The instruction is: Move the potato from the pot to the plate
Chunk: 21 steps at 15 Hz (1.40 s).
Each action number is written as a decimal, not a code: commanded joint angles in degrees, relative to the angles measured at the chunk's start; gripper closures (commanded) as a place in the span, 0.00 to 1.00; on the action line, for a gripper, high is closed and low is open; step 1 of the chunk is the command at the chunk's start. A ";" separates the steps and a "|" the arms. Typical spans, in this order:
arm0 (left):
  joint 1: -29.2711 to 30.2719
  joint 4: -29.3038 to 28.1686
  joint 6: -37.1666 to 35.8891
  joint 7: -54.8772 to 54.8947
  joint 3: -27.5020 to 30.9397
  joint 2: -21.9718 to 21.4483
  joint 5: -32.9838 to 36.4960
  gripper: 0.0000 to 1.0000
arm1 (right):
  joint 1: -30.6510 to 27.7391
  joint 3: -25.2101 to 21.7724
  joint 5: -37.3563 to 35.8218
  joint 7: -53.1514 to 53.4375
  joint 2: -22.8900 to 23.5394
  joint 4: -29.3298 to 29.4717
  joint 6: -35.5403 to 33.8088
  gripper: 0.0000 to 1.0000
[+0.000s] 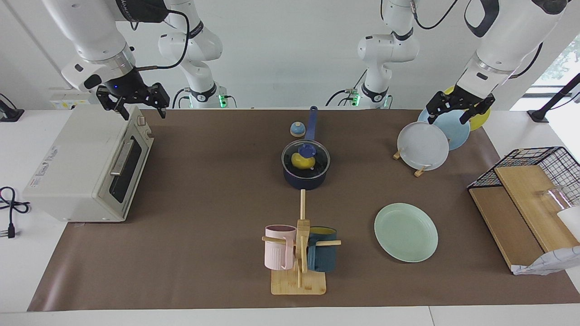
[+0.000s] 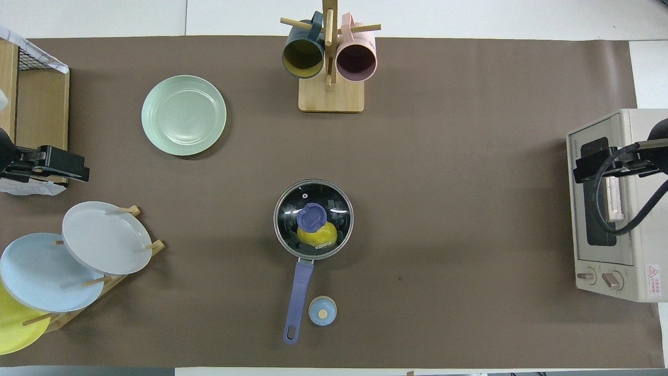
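Observation:
The navy-blue pot (image 1: 306,179) stands mid-table with its long handle (image 2: 299,292) pointing toward the robots. A glass lid (image 1: 317,159) with a blue knob (image 2: 312,216) covers it. The yellow potato (image 1: 299,160) lies inside and shows through the lid, also in the overhead view (image 2: 319,238). The mint-green plate (image 1: 405,232) lies flat, farther from the robots than the pot, toward the left arm's end (image 2: 183,115). My left gripper (image 1: 460,111) is open and empty, up over the table near the plate rack. My right gripper (image 1: 136,108) is open and empty, up over the toaster oven.
A small blue-topped bell (image 1: 297,129) sits beside the pot handle. A mug tree (image 1: 300,253) holds a pink and a dark teal mug. A rack with upright grey, blue and yellow plates (image 1: 423,146), a toaster oven (image 1: 86,172) and a wooden shelf with a wire basket (image 1: 525,199) stand at the ends.

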 commanded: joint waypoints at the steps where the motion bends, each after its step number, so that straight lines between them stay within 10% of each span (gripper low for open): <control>1: 0.90 -0.05 -0.67 0.59 -0.66 -0.27 0.88 0.00 | -0.40 0.45 0.85 1.16 -0.43 -0.15 0.40 0.00; 14: 0.90 -0.05 -0.75 0.59 -0.66 -0.27 0.88 0.00 | -0.22 1.23 1.12 0.63 -0.87 -0.68 -0.12 0.00; 21: 0.90 -0.05 -0.67 0.59 -0.66 -0.27 0.88 0.00 | 10.05 2.64 4.28 10.80 1.23 0.37 2.77 0.00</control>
